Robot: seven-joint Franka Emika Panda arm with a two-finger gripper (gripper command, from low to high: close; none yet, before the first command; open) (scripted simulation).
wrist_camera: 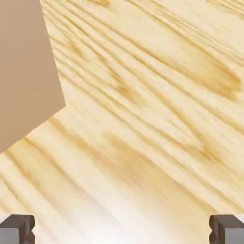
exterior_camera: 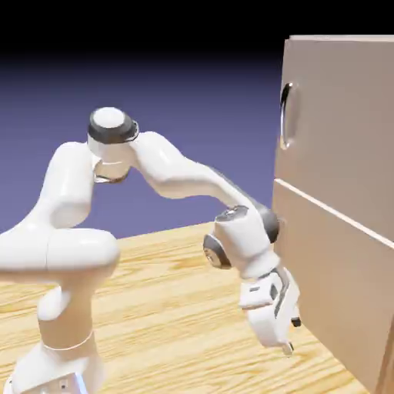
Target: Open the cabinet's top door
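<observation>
Pincer low and empty, top door not yet touched.

We see our white two-finger pincer (exterior_camera: 286,341) spread wide with nothing between its grey tips (wrist_camera: 17,228), pointing down at the pale wood-grain table (exterior_camera: 169,308), low beside the tall beige-tan cabinet (exterior_camera: 338,292). The upper flat beige door panel (exterior_camera: 346,115) sits flush and closed, its silver loop handle (exterior_camera: 286,115) well above us. Reaching, gripping and pulling all remain.

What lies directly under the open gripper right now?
Only bare light wooden table lies under the white arm's open two-finger gripper, with nothing between its fingertips. The tall beige cabinet stands beside it; its inside is hidden behind the closed top door.
</observation>
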